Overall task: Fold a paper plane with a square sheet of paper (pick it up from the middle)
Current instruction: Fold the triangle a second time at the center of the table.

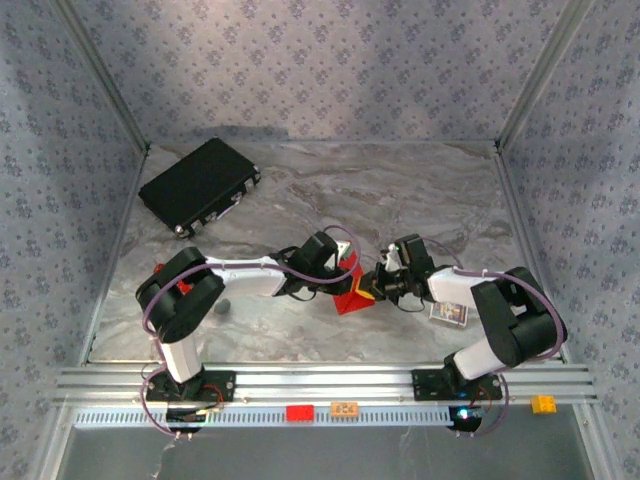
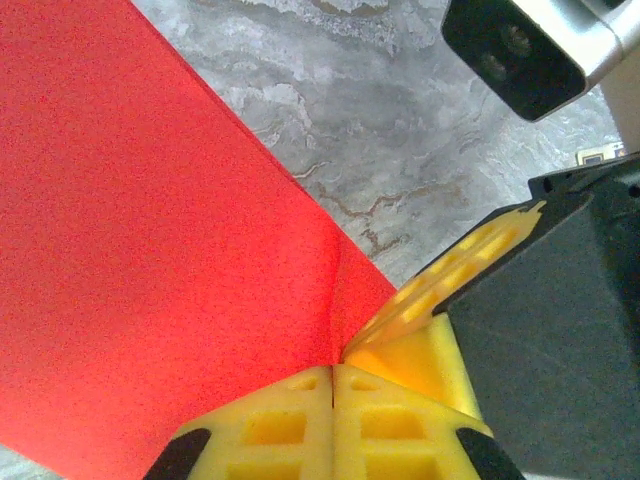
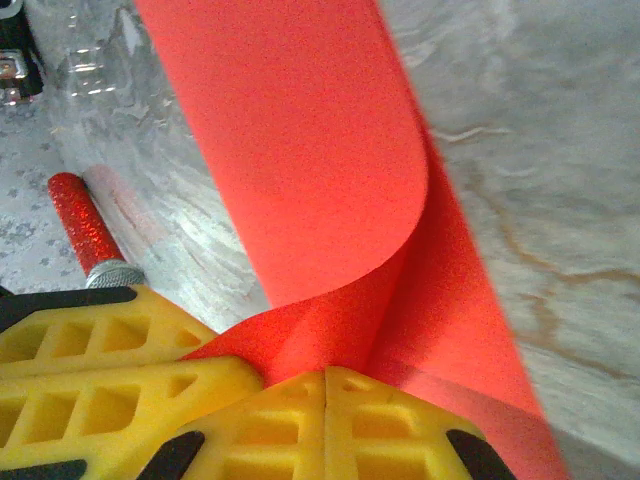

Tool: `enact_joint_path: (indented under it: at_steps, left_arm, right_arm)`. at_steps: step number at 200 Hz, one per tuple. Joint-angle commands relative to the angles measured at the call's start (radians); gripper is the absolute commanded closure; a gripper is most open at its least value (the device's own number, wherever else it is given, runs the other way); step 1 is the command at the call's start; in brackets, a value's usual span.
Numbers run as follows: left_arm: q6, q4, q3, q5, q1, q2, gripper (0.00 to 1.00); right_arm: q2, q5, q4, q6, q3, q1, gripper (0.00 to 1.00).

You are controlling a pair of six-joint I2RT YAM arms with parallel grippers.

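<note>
The square sheet of paper (image 1: 352,296) is bright red and stands bent into a raised wedge at the middle of the table. My left gripper (image 1: 346,272) comes at it from the left and my right gripper (image 1: 374,289) from the right, tips almost touching. In the left wrist view the paper (image 2: 150,250) runs into the shut yellow pads of the left gripper (image 2: 332,385), with a right finger (image 2: 470,265) beside them. In the right wrist view the sheet (image 3: 320,180) curls over in a loop and ends in the shut right gripper (image 3: 326,392). A paper plane is out of view.
A black case (image 1: 200,185) lies at the back left. A small card (image 1: 448,313) lies beside the right arm. A red glittery rod with a grey collar (image 3: 82,225) lies on the marbled table (image 1: 400,190). Small red (image 1: 299,412), orange (image 1: 345,408) and yellow (image 1: 543,403) blocks sit on the front rail.
</note>
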Motion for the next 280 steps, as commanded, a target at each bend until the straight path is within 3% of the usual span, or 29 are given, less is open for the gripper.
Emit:
enact_joint_path:
  at_steps: [1, 75, 128, 280]
  left_arm:
    - [0.021, -0.025, 0.025, 0.004, 0.013, 0.002, 0.99]
    - [0.033, -0.034, 0.014, 0.013, 0.026, -0.010, 1.00]
    - [0.051, -0.049, 0.013, 0.024, 0.046, -0.011, 1.00]
    - [0.060, -0.030, 0.011, 0.008, 0.060, 0.059, 1.00]
  right_arm:
    - [-0.029, 0.039, -0.121, -0.063, 0.033, -0.015, 0.92]
    - [0.017, 0.101, -0.190, -0.102, 0.087, 0.004, 0.94]
    - [0.043, 0.227, -0.333, -0.137, 0.107, 0.019, 0.96]
    - [0.020, 0.217, -0.315, -0.090, 0.093, 0.023, 0.97]
